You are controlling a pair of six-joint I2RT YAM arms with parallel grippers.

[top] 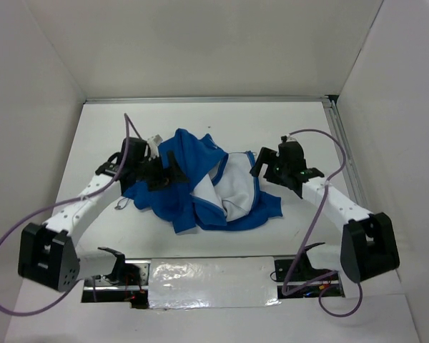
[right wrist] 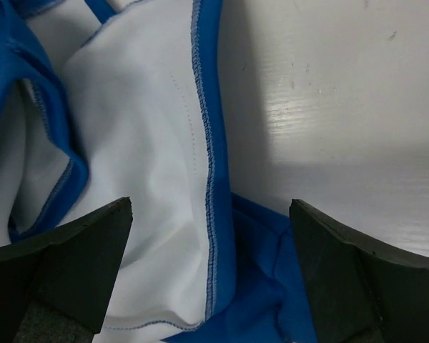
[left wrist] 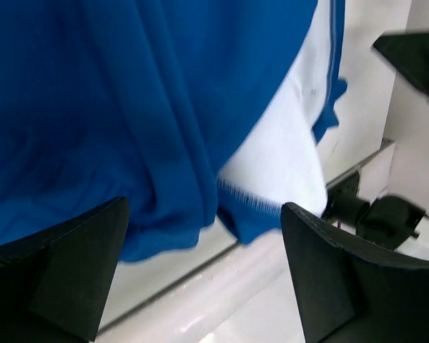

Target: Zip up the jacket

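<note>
The left tool [left wrist: 204, 207] and right tool [right wrist: 211, 204] gape wide at the jacket [top: 193, 179] (lining [right wrist: 143, 143] showing).

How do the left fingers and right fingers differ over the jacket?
The left fingers are mainly over the jacket's blue outer cloth; the right fingers are over its white lining. The left fingers are at its left side; the right fingers straddle its right edge, partly over bare table. Both are spread open, gripping nothing.
</note>
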